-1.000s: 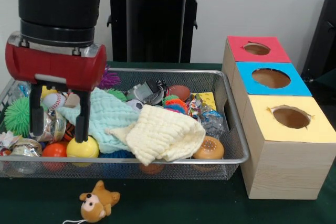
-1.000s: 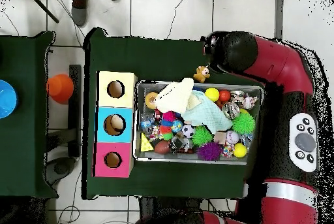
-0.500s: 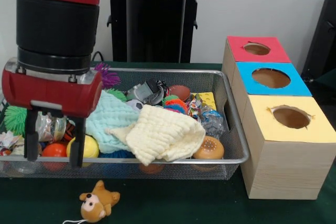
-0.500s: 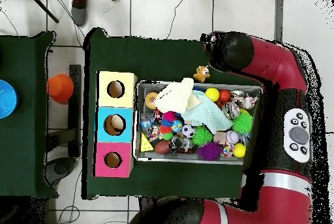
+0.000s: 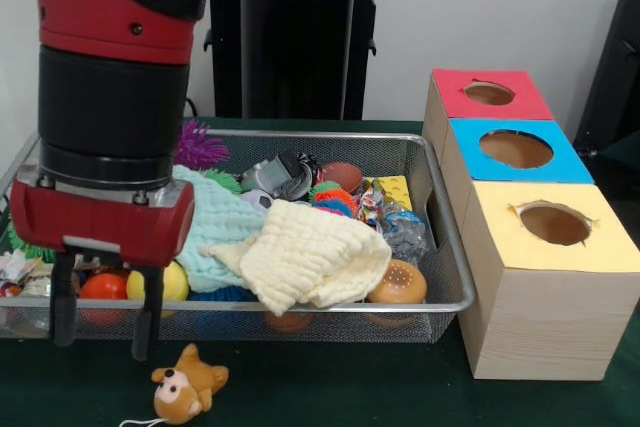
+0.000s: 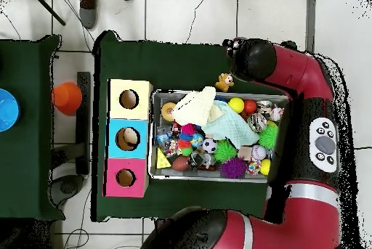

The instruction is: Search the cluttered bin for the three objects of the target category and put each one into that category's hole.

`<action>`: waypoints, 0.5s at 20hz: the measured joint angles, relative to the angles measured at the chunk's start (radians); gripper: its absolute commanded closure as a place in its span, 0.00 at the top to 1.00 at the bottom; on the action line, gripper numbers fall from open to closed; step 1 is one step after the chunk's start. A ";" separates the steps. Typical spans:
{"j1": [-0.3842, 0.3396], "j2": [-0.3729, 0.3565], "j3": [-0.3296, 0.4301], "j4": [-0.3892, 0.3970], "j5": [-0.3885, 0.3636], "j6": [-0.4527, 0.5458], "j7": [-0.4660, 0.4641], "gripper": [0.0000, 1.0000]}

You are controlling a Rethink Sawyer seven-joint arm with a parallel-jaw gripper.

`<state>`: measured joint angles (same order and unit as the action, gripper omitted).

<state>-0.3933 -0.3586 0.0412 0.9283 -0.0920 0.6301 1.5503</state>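
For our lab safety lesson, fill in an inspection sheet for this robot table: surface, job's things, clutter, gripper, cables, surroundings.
Surface: green cloth table, with a bear toy lying in front of the bin.
Job's things: wire bin heaped with toys; three boxes with holes, red, blue, yellow.
Clutter: cream cloth over a light blue cloth, covering part of the heap; yellow ball, orange ball, purple spiky ball.
Gripper: gripper open, empty, in front of the bin's front rim.
Cables: cables on the floor.
Surroundings: second green table holding a blue bowl; a person's shoes at the edge.
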 measured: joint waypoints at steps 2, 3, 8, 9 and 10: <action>-0.001 0.006 0.000 -0.002 0.000 -0.006 0.000 1.00; -0.001 0.009 0.000 -0.003 0.000 -0.009 0.000 1.00; -0.011 0.029 0.001 -0.004 0.000 -0.035 0.000 1.00; -0.013 0.032 0.001 -0.004 0.000 -0.040 0.000 1.00; -0.016 0.035 0.001 -0.004 0.001 -0.045 0.000 1.00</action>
<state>-0.4093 -0.3238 0.0422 0.9247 -0.0914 0.5851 1.5503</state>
